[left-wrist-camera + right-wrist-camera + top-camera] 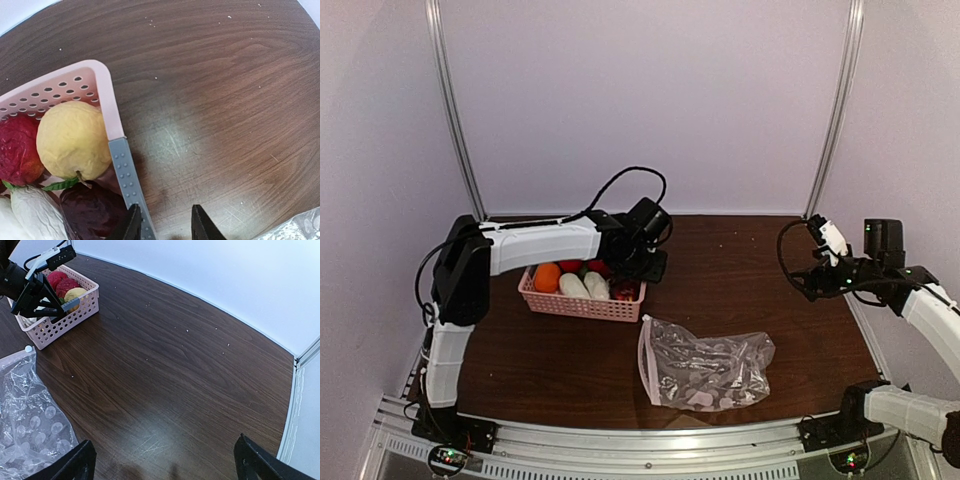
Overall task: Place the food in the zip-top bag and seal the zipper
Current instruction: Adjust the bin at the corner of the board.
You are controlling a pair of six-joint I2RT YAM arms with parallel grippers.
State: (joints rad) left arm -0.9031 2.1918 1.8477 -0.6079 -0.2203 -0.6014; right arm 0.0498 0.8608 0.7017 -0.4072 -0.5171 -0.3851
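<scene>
Pale walls are seen behind a dark wood-grain surface. Left of centre, a pink basket is set on it, and all the food is gathered inside: an orange piece, whitish pieces, a red fruit, a yellow fruit and a dark maroon piece. The left claw is lowered at the basket's right end. Its jaws are partly spread, with one black finger at the grey part of the basket's end rim beside the dark maroon piece and the other finger outside, over bare wood; the grey part of the rim and bare wood are seen in the gap between them. The zip-top bag is laid flat near the front edge, right of the basket and apart from it. Its zipper is turned toward the left; whether it is sealed cannot be told. The right claw is held spread wide above bare wood at the right side, to the right of the bag.
</scene>
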